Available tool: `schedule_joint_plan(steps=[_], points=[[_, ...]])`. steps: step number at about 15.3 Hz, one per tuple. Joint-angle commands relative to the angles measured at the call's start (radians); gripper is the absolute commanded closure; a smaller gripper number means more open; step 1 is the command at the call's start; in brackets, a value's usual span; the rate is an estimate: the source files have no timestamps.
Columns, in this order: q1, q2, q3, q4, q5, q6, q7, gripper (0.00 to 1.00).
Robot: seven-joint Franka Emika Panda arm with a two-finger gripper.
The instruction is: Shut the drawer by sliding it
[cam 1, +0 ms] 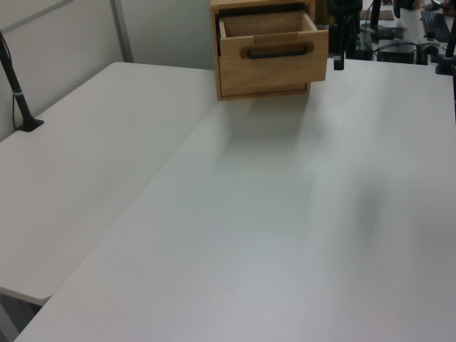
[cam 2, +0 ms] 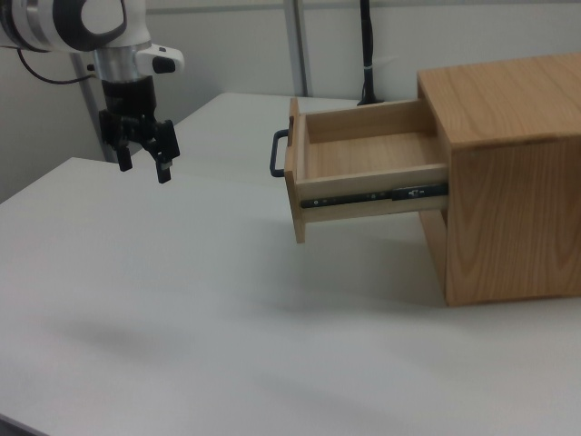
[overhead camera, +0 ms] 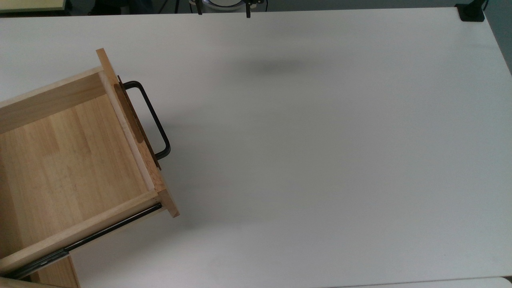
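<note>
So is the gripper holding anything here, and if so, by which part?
Nothing is held. The gripper hangs open above the table, apart from the drawer and its handle.

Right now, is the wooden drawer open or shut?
Open: the drawer juts from its cabinet, side rail exposed, inside empty.

Soft even light, faint diffuse shadows

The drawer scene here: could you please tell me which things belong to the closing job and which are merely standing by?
Belongs to the job:
drawer, pulled open
its black handle
cabinet
gripper, open, apart from the drawer

Standing by:
white table
black clamp at the table's corner
</note>
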Motion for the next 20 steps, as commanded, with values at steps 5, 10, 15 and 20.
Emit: schedule_joint_plan(steps=[5,10,15,20], points=[[-0.003,-0.011,0.007,0.0,-0.016,0.013,0.006,0.0],[-0.003,-0.011,0.005,0.0,-0.016,0.013,0.007,0.01],[-0.005,-0.012,0.004,0.0,-0.015,0.012,0.02,0.27],[-0.003,0.005,0.004,0.003,-0.012,0.028,0.183,0.76]])
